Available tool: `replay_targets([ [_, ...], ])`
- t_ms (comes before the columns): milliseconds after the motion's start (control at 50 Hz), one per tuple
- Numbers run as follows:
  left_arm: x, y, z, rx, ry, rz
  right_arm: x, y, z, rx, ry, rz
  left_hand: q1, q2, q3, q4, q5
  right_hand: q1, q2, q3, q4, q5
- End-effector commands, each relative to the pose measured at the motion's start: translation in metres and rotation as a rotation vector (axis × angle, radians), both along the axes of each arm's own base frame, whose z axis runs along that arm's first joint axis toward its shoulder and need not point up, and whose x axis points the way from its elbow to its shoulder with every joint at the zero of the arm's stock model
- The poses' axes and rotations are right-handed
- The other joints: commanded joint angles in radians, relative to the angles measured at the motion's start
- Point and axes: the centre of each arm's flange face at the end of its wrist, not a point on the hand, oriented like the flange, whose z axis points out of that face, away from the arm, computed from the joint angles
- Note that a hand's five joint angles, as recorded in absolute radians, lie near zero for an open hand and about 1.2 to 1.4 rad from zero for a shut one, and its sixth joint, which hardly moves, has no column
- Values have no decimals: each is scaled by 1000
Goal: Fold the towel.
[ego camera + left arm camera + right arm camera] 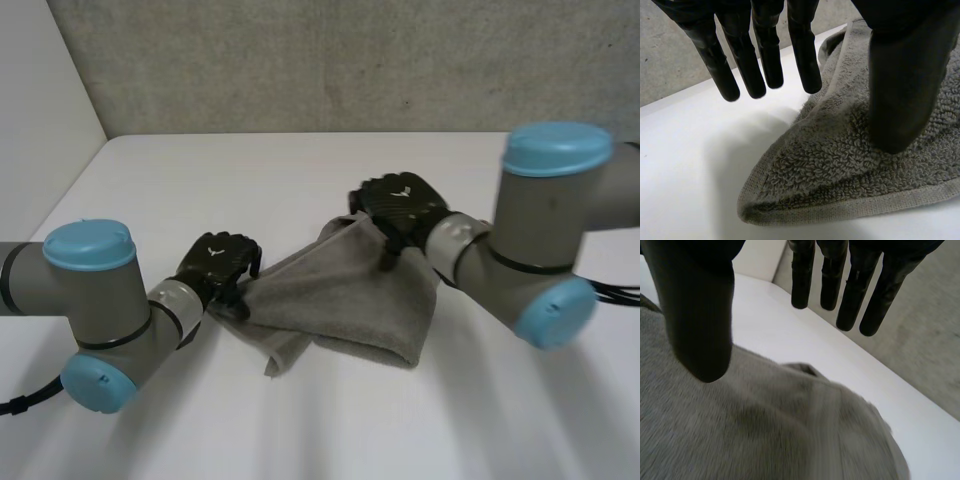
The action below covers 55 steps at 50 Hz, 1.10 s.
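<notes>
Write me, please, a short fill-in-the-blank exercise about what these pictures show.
1. The towel lying on the table is ___ in colour.
2. The table's top is ___.
3. In the left wrist view, the left robot hand has fingers that are ___, not curled.
4. In the right wrist view, the right robot hand has its thumb over the ___.
Missing words: grey; white; straight; towel.

Both arms reach inward, the left hand (218, 262) and right hand (400, 205) with fingers (767, 50) straight, thumbs apart.
</notes>
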Motion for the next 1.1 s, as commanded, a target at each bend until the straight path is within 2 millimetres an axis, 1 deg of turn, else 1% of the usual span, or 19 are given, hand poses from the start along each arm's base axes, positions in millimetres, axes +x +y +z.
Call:
replay_targets([
  [20,2,2,0,8,-1,1,42,-18,-23,17,12,63,124,129,137,133,130,76,78,74,74,65],
  [80,2,3,0,10,-3,-1,54,-26,-39,38,25,77,153,159,167,163,159,102,104,100,101,91],
  [100,2,3,0,10,-3,-1,54,-26,-39,38,25,77,153,159,167,163,160,102,104,100,101,91],
  [140,2,5,0,14,-5,-1,59,-33,-56,64,43,76,153,159,167,163,160,111,113,109,110,100],
  [200,4,8,-2,32,-13,-2,62,-39,-68,65,55,74,148,153,161,157,154,114,116,112,113,103],
  [380,5,8,-1,39,-18,2,65,-44,-76,25,62,73,130,135,144,139,136,155,157,153,154,144],
  [480,5,8,3,30,-13,3,65,-44,-76,23,61,78,127,132,141,136,133,428,430,426,427,417],
  [520,6,8,7,21,-10,6,66,-44,-76,24,59,88,127,132,141,136,133,711,714,709,710,701],
  [540,6,8,7,21,-10,6,66,-44,-76,24,59,88,127,132,141,136,133,713,715,711,712,702],
  [560,6,7,9,16,-8,6,66,-44,-75,22,57,90,127,132,141,136,133,912,915,910,911,902],
  [660,9,7,14,1,-3,15,66,-44,-56,-9,43,79,109,115,123,119,115,914,917,912,913,904],
  [700,10,7,16,-3,-1,18,64,-43,-29,-40,22,73,80,85,94,89,86,914,917,912,913,904],
  [760,10,7,18,-12,0,24,62,-42,-15,-47,8,66,-40,-35,-27,-31,-34,914,917,912,913,904],
  [800,12,6,17,-17,-7,48,49,-36,5,-7,33,56,-102,-96,-88,-93,-96,914,917,912,913,904],
  [820,12,6,17,-17,-7,49,49,-36,5,-6,33,56,-102,-97,-88,-93,-96,914,917,912,913,904],
  [860,14,3,16,-26,-14,80,31,-33,22,47,57,42,-137,-132,-123,-128,-131,914,917,912,913,904],
  [980,15,-1,14,-43,-14,93,6,-25,38,87,68,21,-155,-149,-141,-146,-149,914,917,912,913,904],
  [1020,14,-3,10,-47,-9,96,-13,-20,53,64,43,12,-155,-149,-141,-146,-149,914,917,912,913,904],
  [1100,13,-5,9,-47,-1,98,-27,-9,56,51,28,11,-155,-149,-141,-146,-149,914,917,912,913,904],
])
